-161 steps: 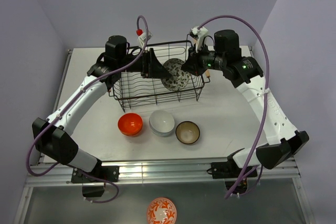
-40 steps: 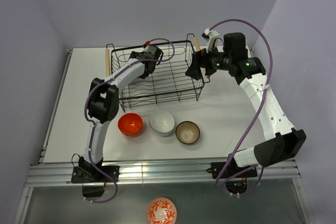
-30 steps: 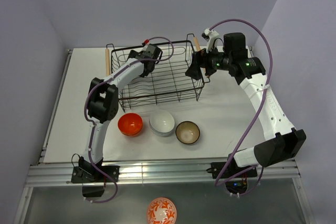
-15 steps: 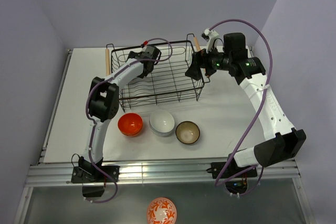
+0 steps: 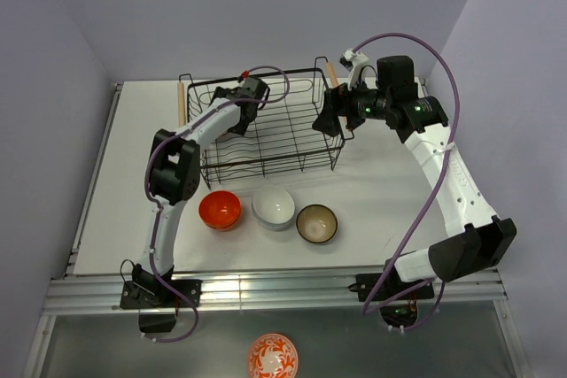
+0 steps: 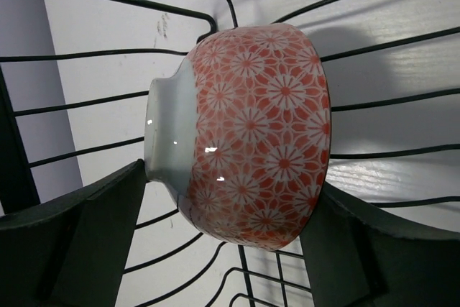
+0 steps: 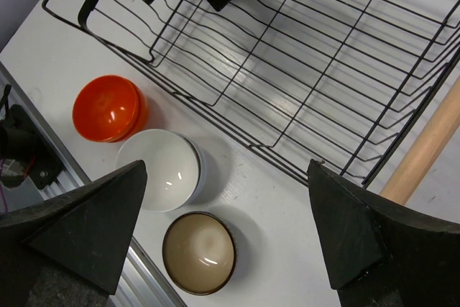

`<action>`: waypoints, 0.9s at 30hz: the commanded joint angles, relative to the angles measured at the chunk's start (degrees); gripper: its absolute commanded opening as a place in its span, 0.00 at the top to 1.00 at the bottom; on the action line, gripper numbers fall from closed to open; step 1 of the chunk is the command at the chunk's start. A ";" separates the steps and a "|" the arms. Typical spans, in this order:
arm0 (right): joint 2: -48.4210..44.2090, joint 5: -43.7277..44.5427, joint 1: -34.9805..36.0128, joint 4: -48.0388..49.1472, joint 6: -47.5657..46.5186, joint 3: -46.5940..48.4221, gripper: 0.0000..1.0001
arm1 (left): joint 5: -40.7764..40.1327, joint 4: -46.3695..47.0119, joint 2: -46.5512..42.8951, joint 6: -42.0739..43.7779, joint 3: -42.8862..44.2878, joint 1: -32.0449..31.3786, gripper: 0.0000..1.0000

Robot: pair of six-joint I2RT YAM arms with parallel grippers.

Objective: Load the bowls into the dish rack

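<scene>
Seen from above, the dish rack (image 5: 266, 164) sits toward the far side of the desk (image 5: 115, 219). The left arm reaches over the rack's far left corner and hides whatever lies under its wrist. Only the left wrist camera shows it: a red-and-white flowered bowl (image 6: 251, 134) stands on edge on the rack's bottom wires, foot to the left. The left hand (image 6: 228, 177) straddles this bowl with its fingers (image 6: 72, 242) set wide on either side. I cannot tell whether they press the bowl or stand just clear of it. The right hand (image 7: 226, 167) hovers spread and empty at the rack's right end, beside the wooden handle (image 7: 424, 152). Its camera looks down on three bowls in a row on the desk just in front of the rack: an orange bowl (image 7: 108, 108), a white bowl (image 7: 159, 169) and a dark-rimmed tan bowl (image 7: 199, 251). The overhead view alone shows an orange-and-white patterned bowl (image 5: 272, 356) on the lower surface, nearer than the arm bases.
</scene>
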 commanded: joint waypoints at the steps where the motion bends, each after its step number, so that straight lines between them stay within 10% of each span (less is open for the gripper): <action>1: -0.25 -0.63 -0.42 0.05 -0.94 1.14 0.00 | 2.96 -1.68 -0.24 -1.09 2.96 0.39 0.11; 27: -0.25 -0.28 -0.50 -0.57 -1.46 0.96 0.00 | 17.90 -4.67 -0.95 -1.26 4.54 1.88 0.01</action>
